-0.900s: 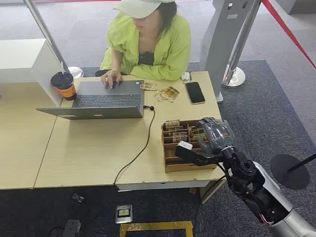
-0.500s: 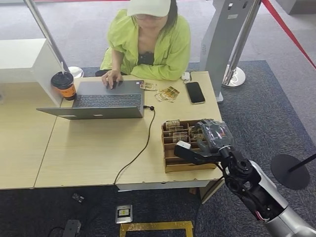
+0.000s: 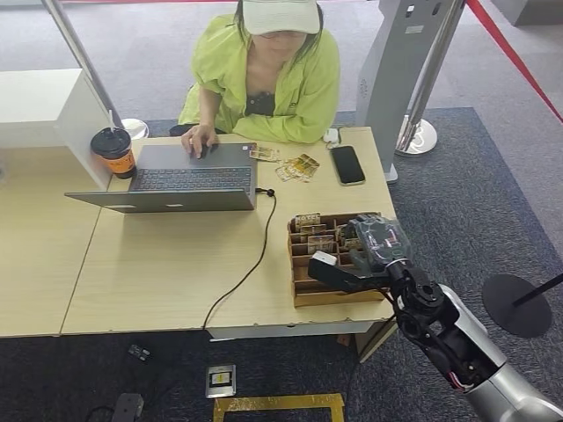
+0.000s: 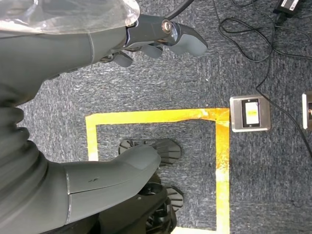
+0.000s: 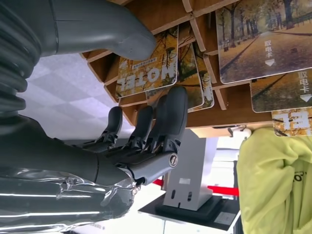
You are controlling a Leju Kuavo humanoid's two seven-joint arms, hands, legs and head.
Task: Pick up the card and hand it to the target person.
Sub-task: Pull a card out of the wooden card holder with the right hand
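A wooden card box [image 3: 304,292] stands at the table's near right corner, with several yellow autumn-print cards [image 3: 312,232] upright in its slots. My right hand [image 3: 374,243] hovers over the box's right half, thumb stretched toward the middle. In the right wrist view a "HOTEL" card [image 5: 147,70] stands in its slot between my thumb and my darker fingers [image 5: 170,114], which stay apart from it; my right hand [image 5: 121,156] holds nothing. The person [image 3: 272,83] in a green jacket sits across the table. My left hand [image 4: 55,58] hangs over the floor, fingers apart.
An open laptop [image 3: 193,176] with a black cable sits before the person, one of whose hands rests on it. Loose cards [image 3: 297,167] and a phone [image 3: 347,164] lie at the far right. A coffee cup [image 3: 114,151] stands far left. Yellow floor tape [image 4: 154,117] lies below.
My right hand has crept slightly left and lower over the card box. The person has moved their head to the right.
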